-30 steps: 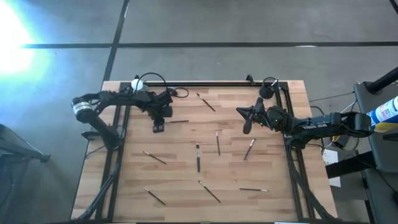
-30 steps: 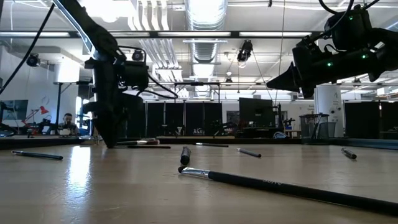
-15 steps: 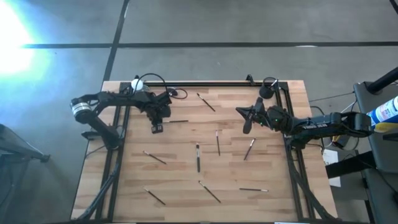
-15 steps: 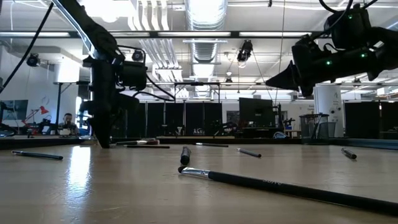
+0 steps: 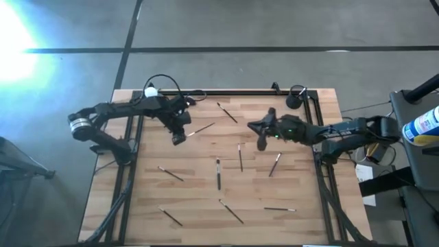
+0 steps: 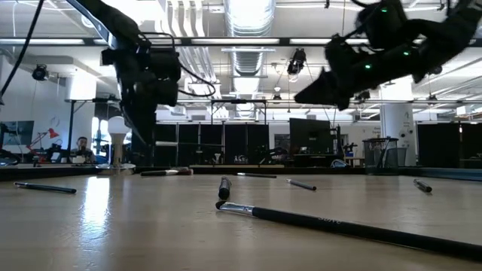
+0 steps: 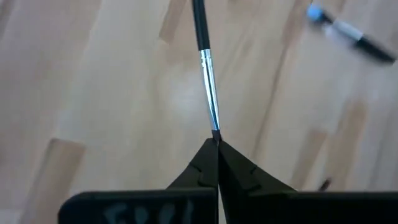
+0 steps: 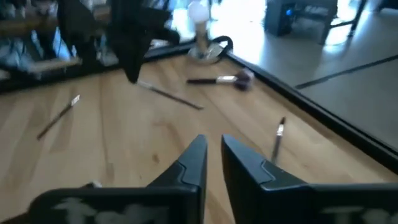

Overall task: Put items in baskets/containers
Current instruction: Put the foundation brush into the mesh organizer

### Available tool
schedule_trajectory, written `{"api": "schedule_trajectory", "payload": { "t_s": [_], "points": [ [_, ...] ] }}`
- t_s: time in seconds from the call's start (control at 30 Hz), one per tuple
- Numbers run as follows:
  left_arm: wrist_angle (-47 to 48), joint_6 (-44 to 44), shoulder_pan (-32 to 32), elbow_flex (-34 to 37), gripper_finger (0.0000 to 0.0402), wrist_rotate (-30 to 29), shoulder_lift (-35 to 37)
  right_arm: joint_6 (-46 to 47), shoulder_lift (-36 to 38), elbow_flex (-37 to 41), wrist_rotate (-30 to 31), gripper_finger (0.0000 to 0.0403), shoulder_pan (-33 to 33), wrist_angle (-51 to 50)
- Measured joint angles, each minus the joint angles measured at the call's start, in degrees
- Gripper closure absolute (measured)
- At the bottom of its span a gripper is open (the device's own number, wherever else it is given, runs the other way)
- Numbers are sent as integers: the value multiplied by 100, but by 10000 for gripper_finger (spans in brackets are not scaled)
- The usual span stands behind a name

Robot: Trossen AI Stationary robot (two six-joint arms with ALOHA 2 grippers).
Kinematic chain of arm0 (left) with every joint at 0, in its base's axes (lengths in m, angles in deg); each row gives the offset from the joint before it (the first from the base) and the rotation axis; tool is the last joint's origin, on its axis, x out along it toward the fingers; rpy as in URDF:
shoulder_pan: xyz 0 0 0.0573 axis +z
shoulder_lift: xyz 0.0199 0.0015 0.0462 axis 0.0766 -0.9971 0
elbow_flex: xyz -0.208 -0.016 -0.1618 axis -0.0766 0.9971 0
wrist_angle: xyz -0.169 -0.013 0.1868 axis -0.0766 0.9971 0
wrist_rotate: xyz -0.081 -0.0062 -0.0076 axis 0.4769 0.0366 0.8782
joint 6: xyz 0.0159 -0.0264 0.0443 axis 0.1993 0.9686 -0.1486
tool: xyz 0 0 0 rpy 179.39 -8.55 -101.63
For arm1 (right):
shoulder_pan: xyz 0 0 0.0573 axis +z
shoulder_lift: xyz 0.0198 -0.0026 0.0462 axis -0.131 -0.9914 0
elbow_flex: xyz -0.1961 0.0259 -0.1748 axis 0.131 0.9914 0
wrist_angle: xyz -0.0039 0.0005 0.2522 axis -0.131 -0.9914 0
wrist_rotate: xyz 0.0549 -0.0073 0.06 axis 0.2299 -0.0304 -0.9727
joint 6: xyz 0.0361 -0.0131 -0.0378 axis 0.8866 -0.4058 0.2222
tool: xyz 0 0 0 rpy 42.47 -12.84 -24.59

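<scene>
My left gripper (image 5: 180,137) is shut on a thin dark brush (image 5: 200,128) at the table's far left, well above the wood. My right gripper (image 5: 250,126) hangs above the table's far middle-right, fingers (image 8: 194,158) narrowly apart and empty. Several thin brushes lie flat on the table, among them one at the far middle (image 5: 228,112), one in the centre (image 5: 218,173) and one at the near right (image 5: 280,208). The black-handled fluffy brush (image 8: 219,79) lies near the far left edge. The black cup (image 5: 293,101) stands at the far right corner. My left gripper pinches the thin brush at its tip end (image 7: 215,132), just past the silver ferrule (image 7: 208,81), between the two fingertips. The fingers point down and the brush sticks out toward the table's right. I cannot tell whether its handle end (image 5: 212,125) is off the wood.
A black frame rail (image 5: 233,92) runs along the far edge, with side rails left and right. A white knob with a cable (image 5: 151,92) sits at the far left. There is bare wood between the scattered brushes in the middle (image 5: 199,165).
My left gripper has risen off the table with the brush's tip end. The brush has swung about, its handle end now pointing more toward the far edge. My right gripper has moved toward the table's left.
</scene>
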State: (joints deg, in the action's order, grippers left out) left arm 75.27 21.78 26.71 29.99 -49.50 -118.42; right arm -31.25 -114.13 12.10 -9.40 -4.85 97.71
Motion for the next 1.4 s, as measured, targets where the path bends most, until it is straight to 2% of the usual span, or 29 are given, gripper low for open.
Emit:
{"api": "schedule_trajectory", "payload": {
  "t_s": [0.3,0.5,0.6,0.73,0.97,1.2,1.4],
  "points": [
    [-999,2164,-209,-55,401,1013,-72,-1355,-1537,-1706,-39,278,477,-905],
    [-1629,3158,-465,-59,401,1408,-82,-2365,-2274,-2679,90,256,653,-1649],
    [-1749,3387,-547,-68,402,1442,-82,-2864,-2587,-3135,517,253,756,-1937],
    [-1834,3489,-577,-68,402,1480,-82,-3482,-2930,-3711,904,255,861,-2297],
    [-1945,3520,-576,-68,401,1549,-82,-4004,-3470,-4635,947,270,876,-3296],
    [-2027,3530,-576,-70,402,1581,-82,-4355,-3766,-5122,1086,287,891,-3613],
    [-2081,3550,-574,-70,401,1585,-82,-4464,-3996,-5408,1097,327,898,-4024]
  ]
}}
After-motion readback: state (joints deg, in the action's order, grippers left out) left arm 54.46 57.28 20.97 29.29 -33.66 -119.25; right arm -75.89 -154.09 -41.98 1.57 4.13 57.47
